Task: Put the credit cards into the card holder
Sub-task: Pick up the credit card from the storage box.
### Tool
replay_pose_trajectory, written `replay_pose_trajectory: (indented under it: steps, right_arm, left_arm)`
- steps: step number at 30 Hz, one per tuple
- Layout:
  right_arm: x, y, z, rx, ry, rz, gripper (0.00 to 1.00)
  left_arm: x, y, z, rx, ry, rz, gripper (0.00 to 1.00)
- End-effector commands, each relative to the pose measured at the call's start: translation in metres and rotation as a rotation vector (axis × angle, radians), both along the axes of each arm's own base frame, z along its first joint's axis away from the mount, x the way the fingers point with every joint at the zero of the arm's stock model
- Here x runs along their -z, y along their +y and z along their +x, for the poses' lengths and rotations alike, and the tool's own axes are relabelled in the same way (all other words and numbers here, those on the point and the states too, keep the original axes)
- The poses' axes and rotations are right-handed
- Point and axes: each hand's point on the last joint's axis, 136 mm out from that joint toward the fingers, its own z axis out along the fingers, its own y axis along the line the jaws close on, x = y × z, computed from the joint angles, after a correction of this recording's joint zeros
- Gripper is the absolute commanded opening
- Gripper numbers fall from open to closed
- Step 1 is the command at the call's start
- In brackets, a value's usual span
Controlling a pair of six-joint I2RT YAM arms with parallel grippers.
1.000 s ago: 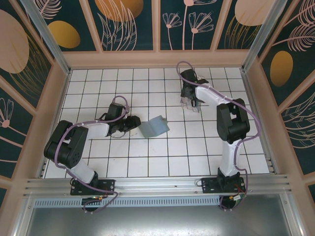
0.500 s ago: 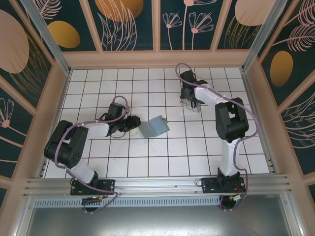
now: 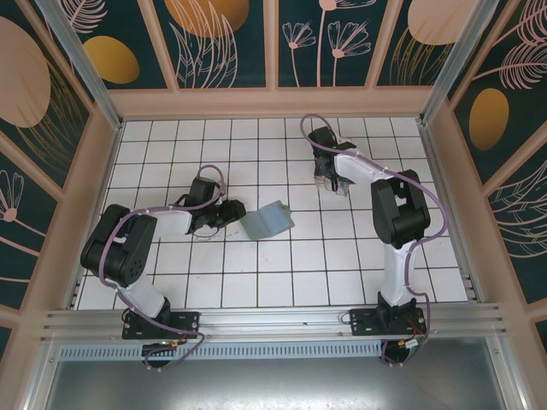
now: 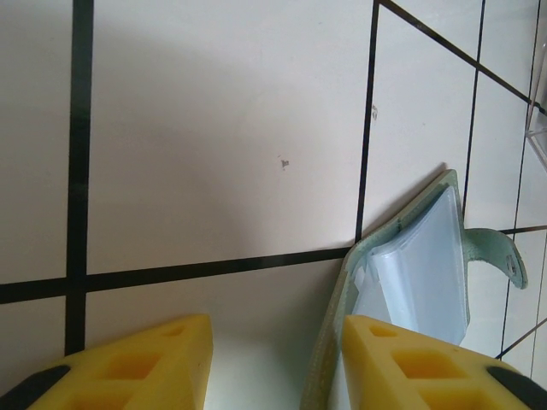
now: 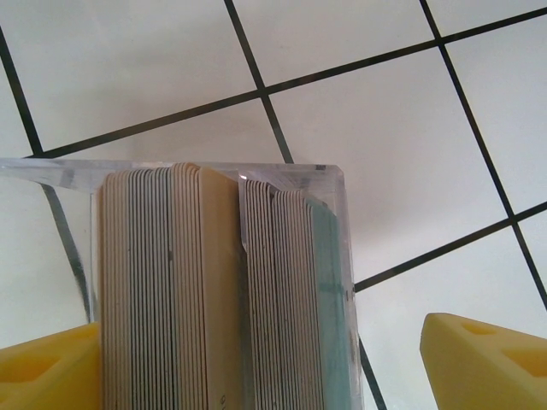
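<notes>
Plastic cards (image 5: 171,290), likely stiff, light and slick, stood packed on edge in a clear stand (image 5: 335,184); 1 is best pinched by its top edge. The right gripper (image 5: 265,359) straddled them, jaws wide, holding nothing. The left gripper (image 4: 278,359), jaws apart, touched the soft green card holder (image 4: 419,256), which lay open.

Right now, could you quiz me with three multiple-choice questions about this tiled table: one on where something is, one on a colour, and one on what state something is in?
1. Where are the thin tan and teal cards?
A. Stacked on edge in the clear plastic stand
B. Spread flat over the tiles
C. Held up in the air

2. What colour are the right gripper fingers?
A. Red
B. Yellow
C. Blue

3. How is the soft sage-green card holder?
A. Zipped shut
B. Open
C. Rolled up

Answers:
1. A, because the right wrist view shows the card edges packed inside the stand's walls.
2. B, since both fingers beside the stand are yellow.
3. B, as its clear sleeves show in the left wrist view.
</notes>
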Motion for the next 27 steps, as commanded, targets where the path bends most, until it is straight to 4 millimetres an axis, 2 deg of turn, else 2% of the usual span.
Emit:
replay_pose_trajectory:
  steps: [1, 15, 27]
  right_arm:
    - [-0.028, -0.006, -0.006, 0.001, -0.03, -0.035, 0.85]
    - [-0.039, -0.006, -0.006, -0.002, -0.055, -0.036, 0.81]
    - [-0.041, -0.006, -0.007, -0.008, -0.058, -0.031, 0.65]
  left_arm:
    - [0.0, -0.003, 0.0, 0.015, -0.007, 0.002, 0.45]
    - [0.004, -0.005, -0.004, 0.019, 0.002, -0.002, 0.45]
    - [0.005, -0.007, -0.004, 0.024, 0.005, 0.001, 0.45]
